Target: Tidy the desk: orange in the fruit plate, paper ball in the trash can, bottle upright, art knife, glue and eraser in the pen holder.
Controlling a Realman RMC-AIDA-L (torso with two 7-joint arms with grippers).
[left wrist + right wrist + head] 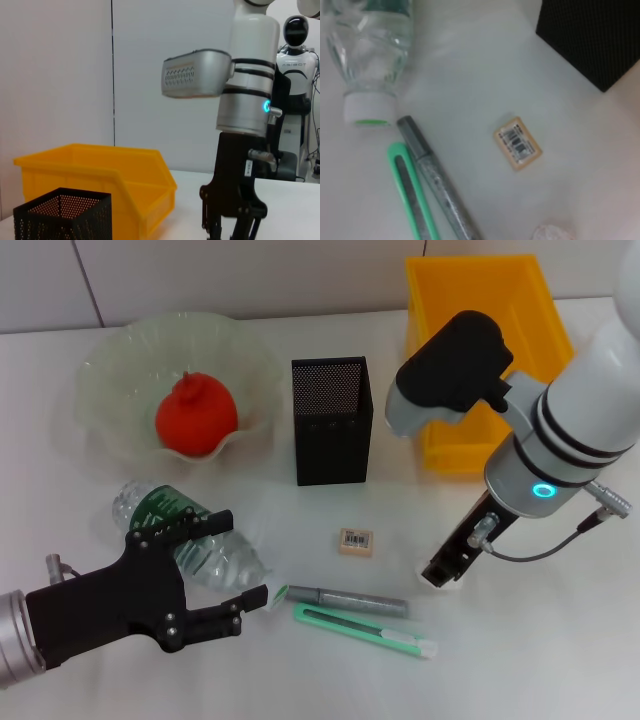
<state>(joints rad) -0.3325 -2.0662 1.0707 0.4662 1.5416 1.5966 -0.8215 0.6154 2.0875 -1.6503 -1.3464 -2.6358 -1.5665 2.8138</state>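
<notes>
One orange (pixel 196 417) sits in the fruit plate (pixel 110 370). One bottle (pixel 190 538) lies on the desk (pixel 560 640), below the left gripper's (pixel 222 568) spread fingers. One glue (pixel 350 599), one art knife (pixel 365 630) and one eraser (pixel 356 541) lie near. The right gripper (pixel 447 570) pinches the paper ball (pixel 453 578); one pen holder (pixel 331 420), one trash can (pixel 480 340).

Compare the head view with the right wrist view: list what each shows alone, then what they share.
Head view only: the orange in the fruit plate, the trash can, the left gripper above the lying bottle, and the right gripper lowered to the desk. Right wrist view only: nothing extra I can name. Shared: bottle, glue, art knife, eraser, pen holder.
</notes>
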